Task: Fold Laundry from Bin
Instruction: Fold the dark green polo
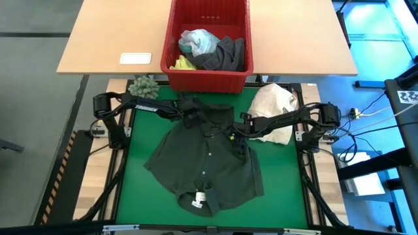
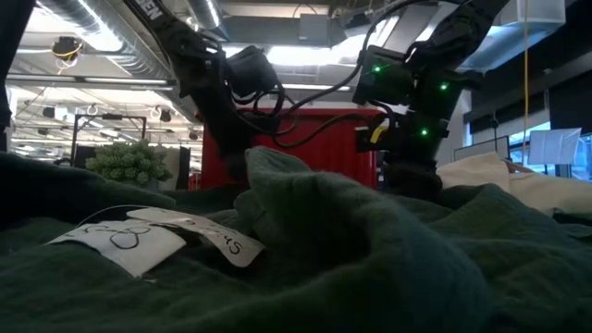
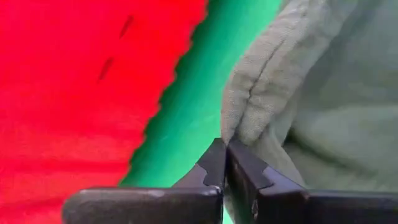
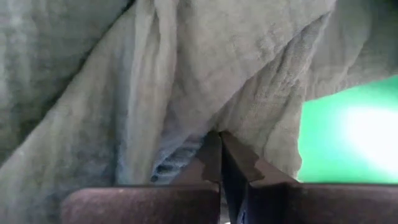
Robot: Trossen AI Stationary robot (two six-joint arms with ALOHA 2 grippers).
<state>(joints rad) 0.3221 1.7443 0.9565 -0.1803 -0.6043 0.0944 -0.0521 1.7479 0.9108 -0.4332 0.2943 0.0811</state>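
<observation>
A dark green-black shirt (image 1: pixel 206 163) lies spread on the green mat (image 1: pixel 130 189), its collar and white label (image 1: pixel 198 202) toward the near edge. My left gripper (image 1: pixel 191 112) is shut at the shirt's far left edge, close to the red bin (image 1: pixel 208 77). My right gripper (image 1: pixel 236 134) is shut in the cloth on the shirt's right side. The bin stands on the wooden table beyond the mat and holds turquoise, yellow and grey laundry (image 1: pixel 209 51). In the low view the raised cloth (image 2: pixel 305 203) hides both grippers' fingertips. My left gripper pinches a folded edge of the shirt (image 3: pixel 239 127) at the very ends of its two fingers, slanting down from the table's left. The cloth beyond it rests on the mat. My right gripper pinches a bunched fold of the shirt (image 4: pixel 211 118) between its two fingers, pointing steeply down. The cloth drapes around the fingertips and hides how many layers they have.
A cream-white cloth bundle (image 1: pixel 274 112) lies at the mat's far right, next to my right arm. A small green spiky ball (image 1: pixel 144 87) sits at the far left corner. A white card (image 1: pixel 135 58) lies on the wooden table left of the bin.
</observation>
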